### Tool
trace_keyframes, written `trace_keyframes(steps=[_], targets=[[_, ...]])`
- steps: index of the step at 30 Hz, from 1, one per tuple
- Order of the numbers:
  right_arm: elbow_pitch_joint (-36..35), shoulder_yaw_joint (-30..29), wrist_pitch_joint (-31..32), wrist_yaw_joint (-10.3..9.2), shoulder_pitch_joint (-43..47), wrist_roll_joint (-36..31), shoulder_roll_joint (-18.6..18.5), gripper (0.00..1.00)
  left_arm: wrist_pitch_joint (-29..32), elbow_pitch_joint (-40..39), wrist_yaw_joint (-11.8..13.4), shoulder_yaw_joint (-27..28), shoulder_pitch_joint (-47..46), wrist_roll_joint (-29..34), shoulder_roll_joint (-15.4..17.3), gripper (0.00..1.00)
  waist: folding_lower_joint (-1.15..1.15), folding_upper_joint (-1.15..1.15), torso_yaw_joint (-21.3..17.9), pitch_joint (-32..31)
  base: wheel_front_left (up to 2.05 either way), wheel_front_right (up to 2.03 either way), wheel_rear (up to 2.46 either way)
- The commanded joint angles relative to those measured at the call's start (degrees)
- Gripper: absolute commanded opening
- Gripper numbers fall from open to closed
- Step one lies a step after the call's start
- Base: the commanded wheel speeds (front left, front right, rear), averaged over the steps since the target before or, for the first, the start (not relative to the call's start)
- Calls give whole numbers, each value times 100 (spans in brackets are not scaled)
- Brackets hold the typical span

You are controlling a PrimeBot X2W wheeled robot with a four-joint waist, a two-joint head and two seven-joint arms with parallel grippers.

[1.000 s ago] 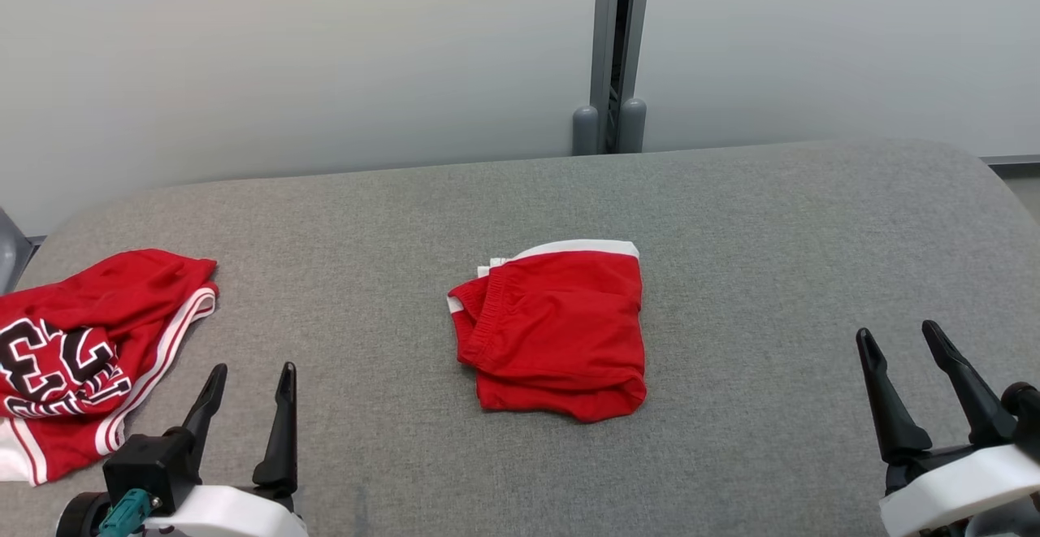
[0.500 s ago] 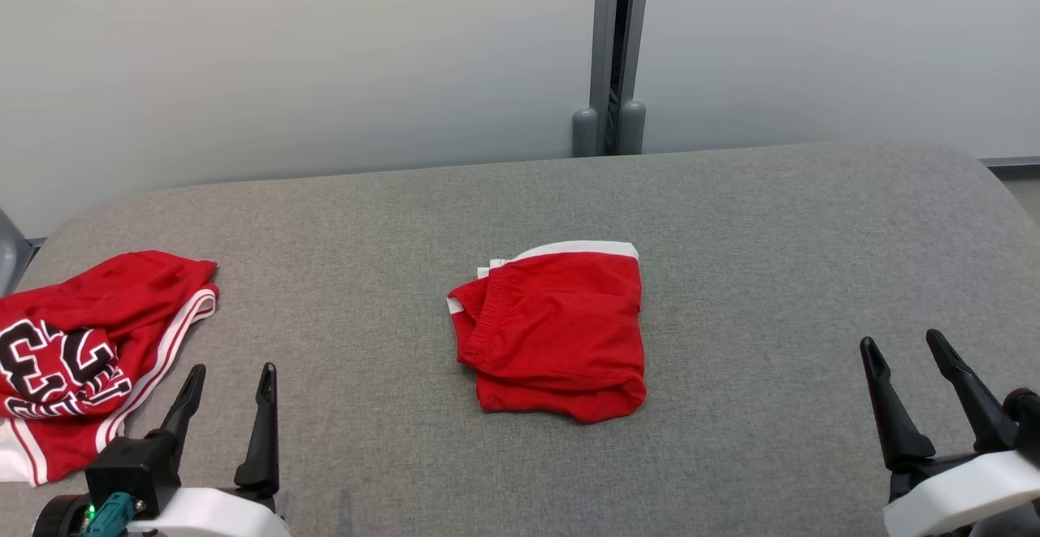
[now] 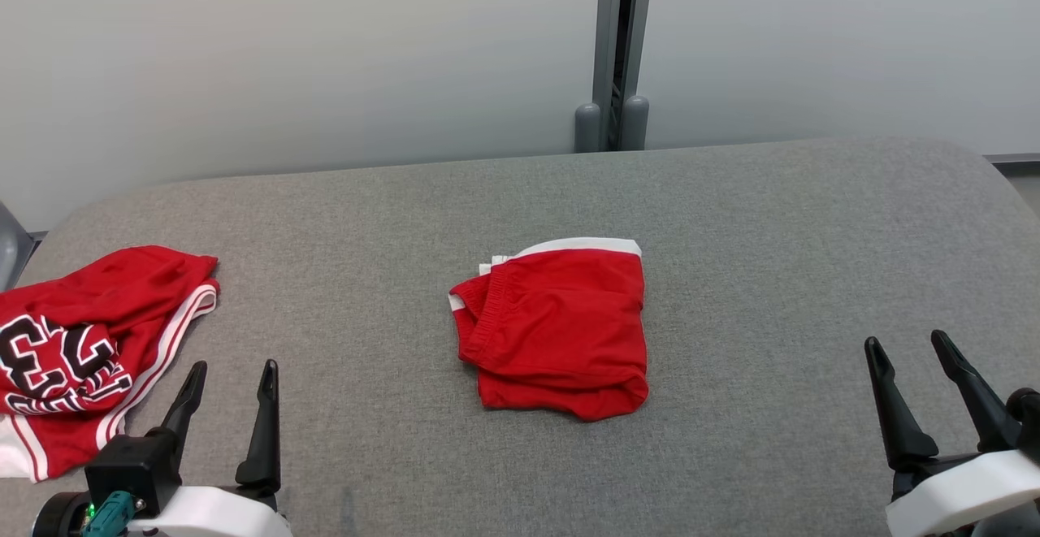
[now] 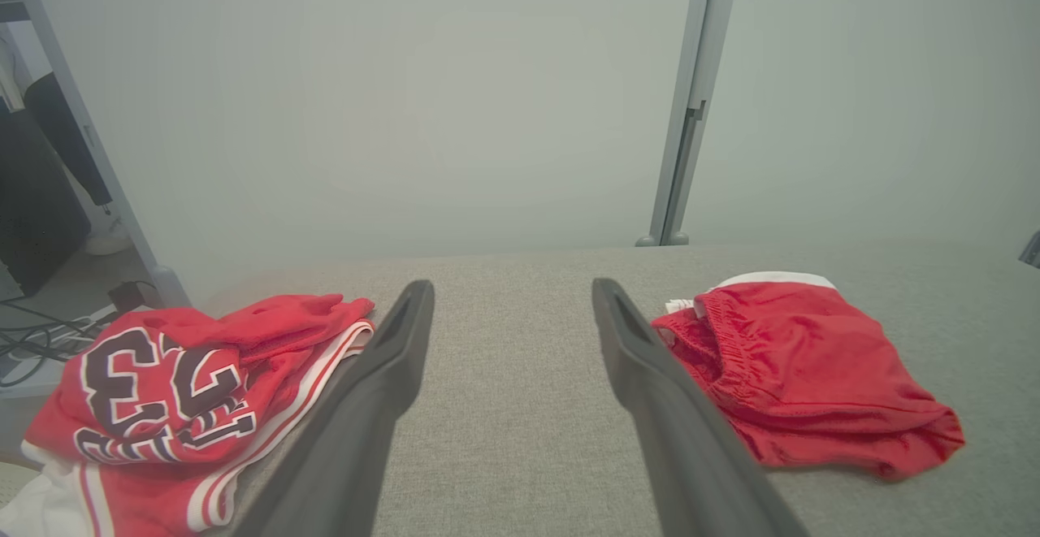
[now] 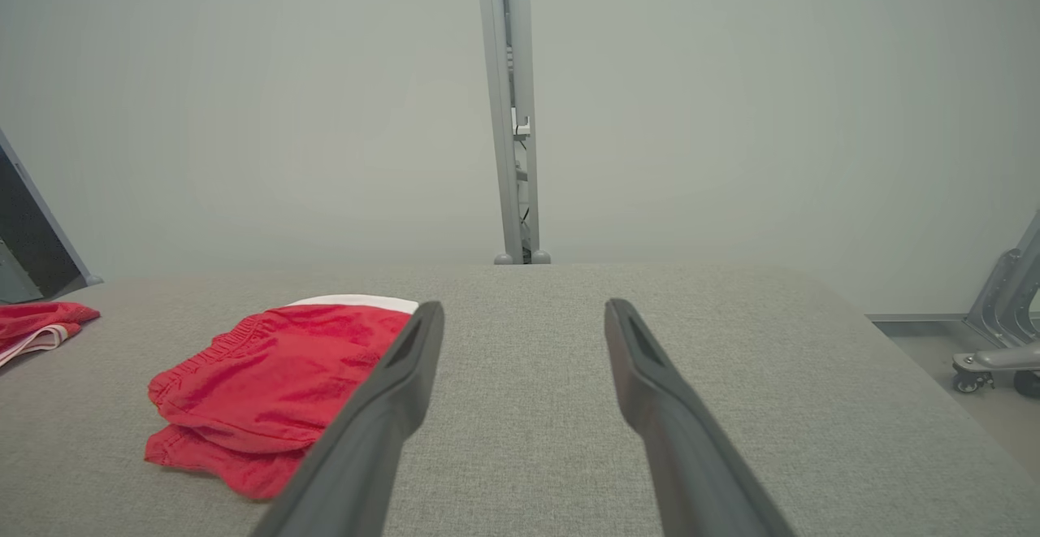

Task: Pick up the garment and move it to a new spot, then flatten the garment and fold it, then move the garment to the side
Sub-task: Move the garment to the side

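Red fabric garment with white trim [image 3: 556, 330] lies folded, centre of grey fabric-covered table [image 3: 772, 220]. My left pincer [image 3: 233, 368], my right pincer [image 3: 906, 340] hover at table's near edge, both released, empty. Fold looks done; shift to table's side left to do.

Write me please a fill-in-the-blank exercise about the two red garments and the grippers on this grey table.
1. The folded red shorts lie in the ____ of the grey table.
2. The crumpled red jersey lies near the table's ____ edge.
3. The left gripper and the right gripper both stand ____, holding nothing.
4. The shorts' far edge shows a ____ band.
Missing words: middle; left; open; white
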Motion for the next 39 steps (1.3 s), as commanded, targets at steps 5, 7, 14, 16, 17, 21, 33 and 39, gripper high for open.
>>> trace_keyframes(steps=[5,7,14,16,17,21,33,39], targets=[[-19,-32,12,0,12,-33,11,100,16,-32,38,-3,-68,-23,45,100,0,0,8,13,0,0,0],[-9,-32,26,0,6,-26,16,100,24,-40,45,-7,-75,-28,48,100,0,0,10,18,0,0,0],[-18,-26,34,0,-39,-24,9,100,31,-72,49,-20,-120,-38,62,100,0,0,21,86,0,0,0],[-39,-46,39,0,-64,-32,9,100,28,-88,53,-21,-145,-27,67,100,0,0,32,143,0,0,0],[-83,-64,37,0,-114,-44,7,100,11,-125,42,-19,-193,-19,70,100,0,0,47,267,0,0,0],[-119,-85,31,0,-322,-59,-29,100,-45,-187,-9,-14,-418,10,69,100,0,0,118,643,0,0,0],[714,500,129,0,-1527,118,-120,100,-371,158,-466,-321,-1652,107,-230,100,0,0,729,1936,0,0,0],[1418,886,33,0,-1998,320,-48,100,-522,423,-614,-395,-1986,96,-360,100,0,0,928,2239,0,0,0]])
